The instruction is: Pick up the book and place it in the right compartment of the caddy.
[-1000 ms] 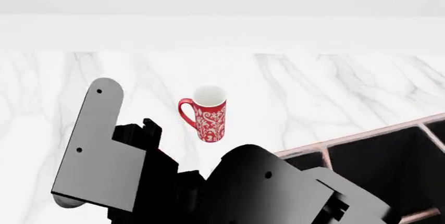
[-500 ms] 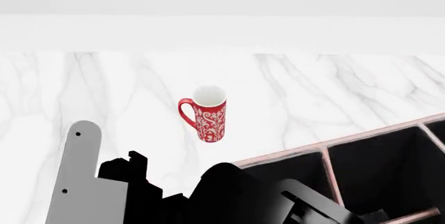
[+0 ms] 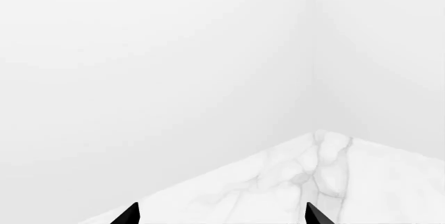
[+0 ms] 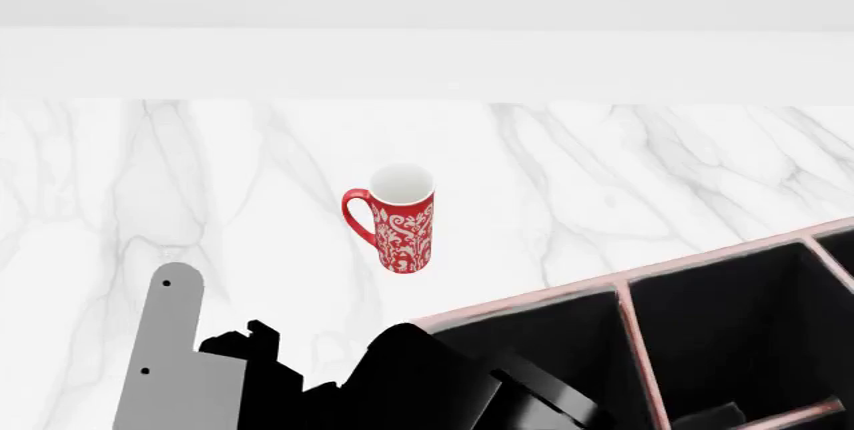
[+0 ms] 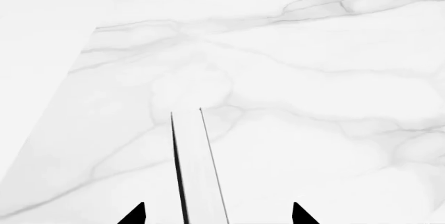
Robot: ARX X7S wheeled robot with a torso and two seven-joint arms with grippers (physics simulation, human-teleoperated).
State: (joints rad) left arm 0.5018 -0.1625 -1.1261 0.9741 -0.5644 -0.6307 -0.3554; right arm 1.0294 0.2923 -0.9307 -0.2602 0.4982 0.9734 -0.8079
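In the right wrist view the book (image 5: 197, 172) shows edge-on: a narrow white strip of pages with a thin black cover along each side, above the marble. My right gripper (image 5: 218, 214) is open. Its two black fingertips (image 5: 136, 214) stand on either side of the book, and a gap shows on each side. My left gripper (image 3: 221, 216) is open and empty, facing a white wall and a corner of the marble top. The caddy (image 4: 534, 302), black-lined with pale pink rims, fills the lower right of the head view. That view does not show the book.
A red patterned mug (image 4: 396, 218) stands upright mid-table, left of the caddy and beyond it. My right arm's grey link (image 4: 171, 370) and the black arm links (image 4: 427, 380) fill the bottom of the head view. The marble top ends at a white wall.
My right arm has dropped toward the bottom edge of the head view, uncovering more of the caddy's left compartment. The mug and caddy have not moved.
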